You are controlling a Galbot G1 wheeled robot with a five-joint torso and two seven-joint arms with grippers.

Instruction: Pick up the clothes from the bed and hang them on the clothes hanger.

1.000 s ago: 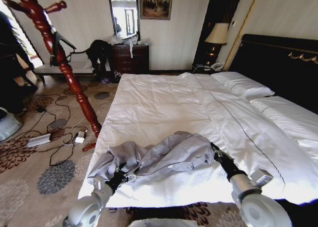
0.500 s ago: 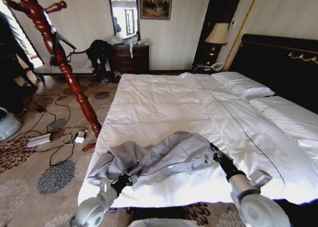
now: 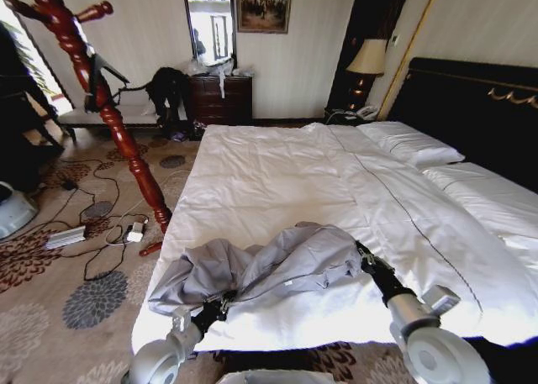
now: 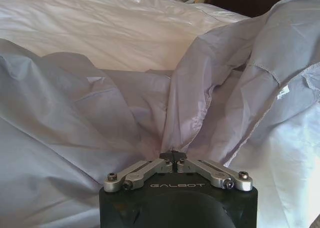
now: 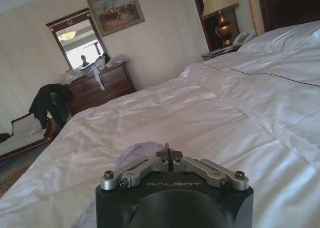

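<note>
Pinching thin, floppy, light jacket (image 3: 269, 266) on bed (image 3: 277, 174) with both clenched grippers, left (image 3: 220, 302) at hem, right (image 3: 363, 255) at far edge, likely sagging between.

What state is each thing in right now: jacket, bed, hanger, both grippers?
Light grey thin jacket: crumpled on the bed's near edge, pinched at its right end and mid near edge.
Wide white-duvet bed: made, smooth.
Thin black hanger: hanging on the red wooden coat stand, bare.
Left gripper: shut on jacket fabric.
Right gripper: shut on jacket fabric.
</note>
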